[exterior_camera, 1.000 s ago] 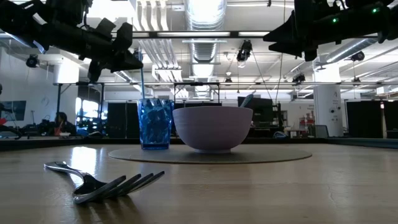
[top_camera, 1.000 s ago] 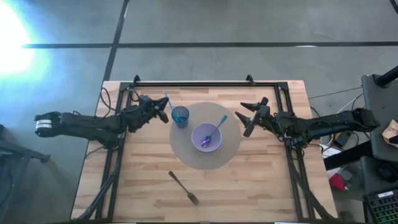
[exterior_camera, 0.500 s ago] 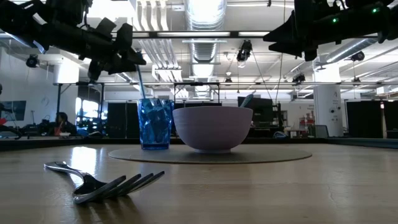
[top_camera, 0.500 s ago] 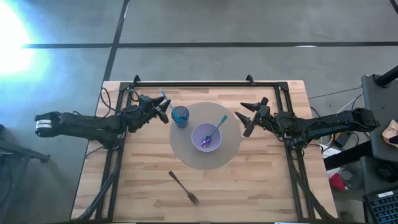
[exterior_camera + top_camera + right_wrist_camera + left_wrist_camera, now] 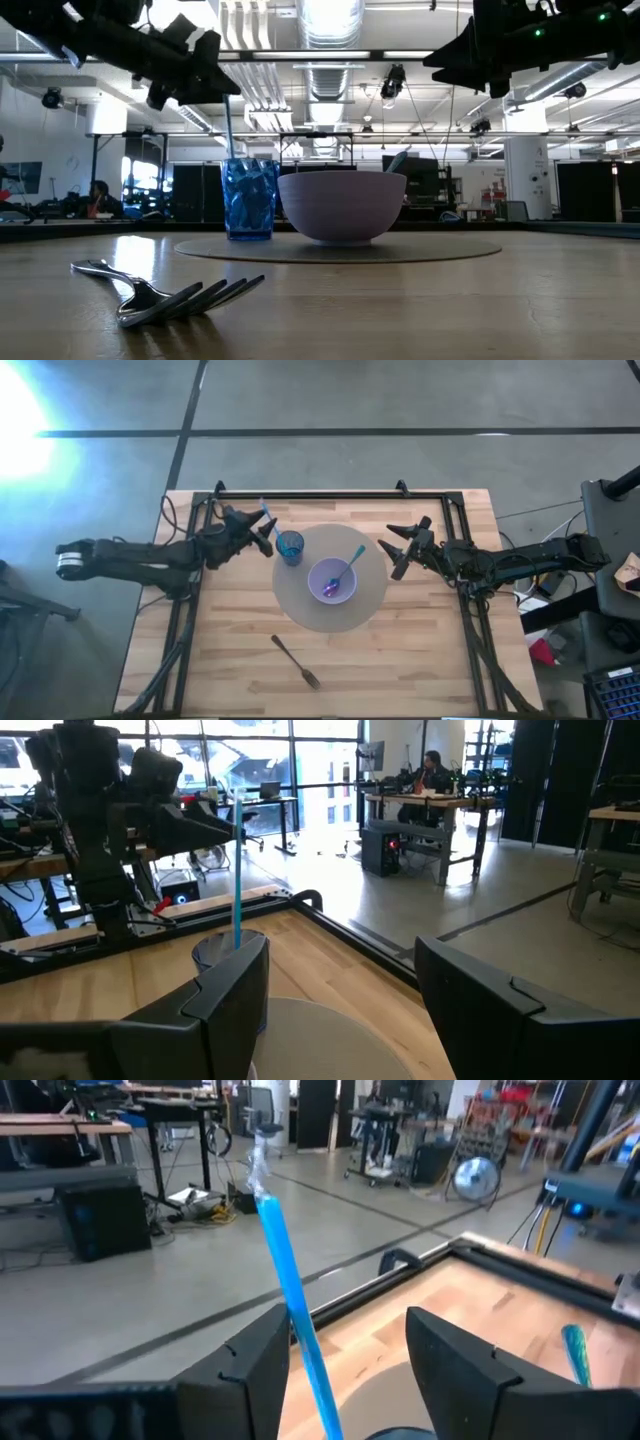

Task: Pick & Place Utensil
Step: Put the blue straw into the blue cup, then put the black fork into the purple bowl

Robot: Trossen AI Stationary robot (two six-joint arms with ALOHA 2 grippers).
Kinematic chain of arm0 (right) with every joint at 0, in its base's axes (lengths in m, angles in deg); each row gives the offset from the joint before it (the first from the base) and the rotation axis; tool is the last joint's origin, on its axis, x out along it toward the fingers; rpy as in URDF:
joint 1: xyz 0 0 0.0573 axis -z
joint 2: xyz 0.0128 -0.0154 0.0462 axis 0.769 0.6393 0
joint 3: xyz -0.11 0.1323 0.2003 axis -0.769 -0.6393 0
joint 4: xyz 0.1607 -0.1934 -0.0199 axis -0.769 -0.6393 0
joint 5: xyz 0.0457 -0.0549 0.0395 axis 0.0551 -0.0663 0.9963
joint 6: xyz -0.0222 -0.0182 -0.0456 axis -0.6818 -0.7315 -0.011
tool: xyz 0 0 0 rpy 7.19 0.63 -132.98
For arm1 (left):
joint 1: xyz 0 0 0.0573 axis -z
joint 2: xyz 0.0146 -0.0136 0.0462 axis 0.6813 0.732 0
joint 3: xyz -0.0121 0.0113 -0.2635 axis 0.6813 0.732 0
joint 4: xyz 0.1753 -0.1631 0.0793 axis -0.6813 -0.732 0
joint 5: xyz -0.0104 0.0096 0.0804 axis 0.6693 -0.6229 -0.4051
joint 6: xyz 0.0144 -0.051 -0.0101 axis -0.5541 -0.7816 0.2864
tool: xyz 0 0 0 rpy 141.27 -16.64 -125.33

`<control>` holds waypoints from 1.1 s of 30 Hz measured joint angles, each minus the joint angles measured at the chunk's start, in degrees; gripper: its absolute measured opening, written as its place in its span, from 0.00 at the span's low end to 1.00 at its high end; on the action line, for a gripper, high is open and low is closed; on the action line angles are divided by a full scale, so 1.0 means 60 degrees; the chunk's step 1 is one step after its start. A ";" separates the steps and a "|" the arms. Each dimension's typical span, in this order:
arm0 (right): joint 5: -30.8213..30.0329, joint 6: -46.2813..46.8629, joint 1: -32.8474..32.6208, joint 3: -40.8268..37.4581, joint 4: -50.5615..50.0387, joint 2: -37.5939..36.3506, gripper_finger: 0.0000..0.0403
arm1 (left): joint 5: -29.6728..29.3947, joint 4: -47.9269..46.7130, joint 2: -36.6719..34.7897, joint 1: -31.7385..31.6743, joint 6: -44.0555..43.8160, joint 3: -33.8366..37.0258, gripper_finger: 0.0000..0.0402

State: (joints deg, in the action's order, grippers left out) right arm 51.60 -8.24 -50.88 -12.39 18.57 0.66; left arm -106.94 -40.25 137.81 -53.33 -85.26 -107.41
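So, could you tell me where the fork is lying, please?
In the high view the fork lies on the bare wooden table, on its near part, just outside the round mat holding the bowl.

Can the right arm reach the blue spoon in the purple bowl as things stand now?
Probably yes. The right gripper hangs open above the mat's right edge, beside the purple bowl. The blue spoon leans its handle toward that side, and nothing stands between them.
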 joint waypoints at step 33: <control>0.0004 0.0074 0.0002 0.0004 0.0000 0.0000 0.61 | -0.0005 -0.6794 0.0000 0.0001 0.0263 -0.4354 0.48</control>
State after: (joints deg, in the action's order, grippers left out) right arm 51.62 -7.80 -50.86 -12.37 18.57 0.66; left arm -106.97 -81.02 137.81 -53.33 -83.68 -133.53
